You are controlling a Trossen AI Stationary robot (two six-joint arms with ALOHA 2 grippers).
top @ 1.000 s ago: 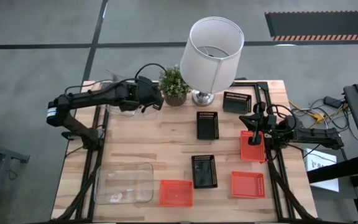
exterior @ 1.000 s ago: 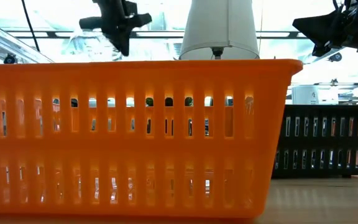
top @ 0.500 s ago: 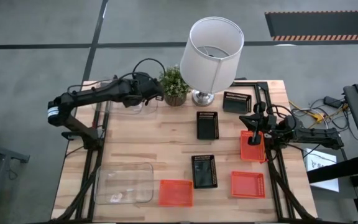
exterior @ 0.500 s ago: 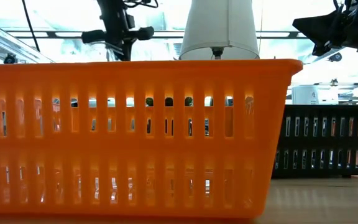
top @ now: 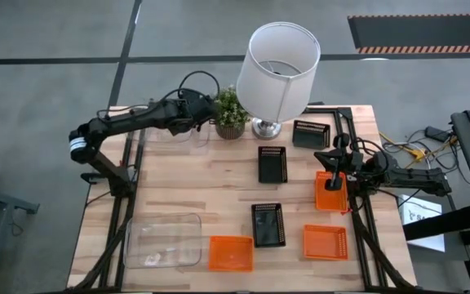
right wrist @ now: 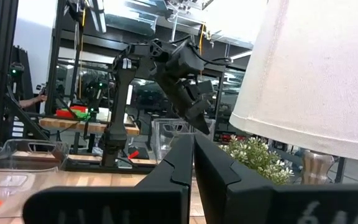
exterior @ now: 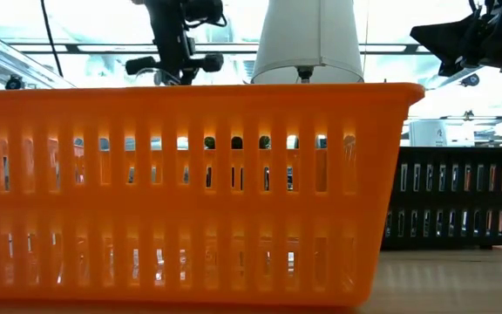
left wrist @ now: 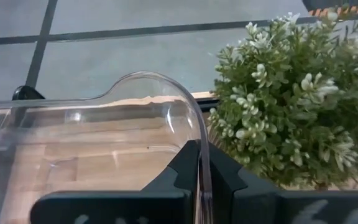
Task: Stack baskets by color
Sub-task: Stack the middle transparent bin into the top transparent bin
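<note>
At the table's far left, next to the potted plant (top: 229, 110), my left gripper (top: 196, 114) is shut on a clear bin (top: 166, 124). A second clear bin (top: 163, 241) rests on its base at the near left. Three black baskets (top: 311, 133) (top: 272, 163) (top: 268, 224) and three orange baskets (top: 330, 190) (top: 231, 253) (top: 325, 242) lie singly on the table's middle and right. My right gripper (top: 333, 155) waits shut at the right edge, above the orange basket there. My left gripper pinches the clear bin's upright wall at its rim (left wrist: 202, 134), close to a rounded corner (left wrist: 166, 84), with one finger inside the bin and one outside. The fingers slant downward from the table's left side. Whether the bin's base touches the table cannot be told.
A white-shaded lamp (top: 280, 65) stands at the far middle, right beside the plant. In the low view an orange basket (exterior: 190, 192) fills the foreground and hides most of the table, with a black basket (exterior: 460, 201) to its right.
My left gripper, still shut on the clear bin, has carried it toward the table's far edge and rightward, closer to the plant. The wrist has rolled as it went. My right gripper has kept still.
</note>
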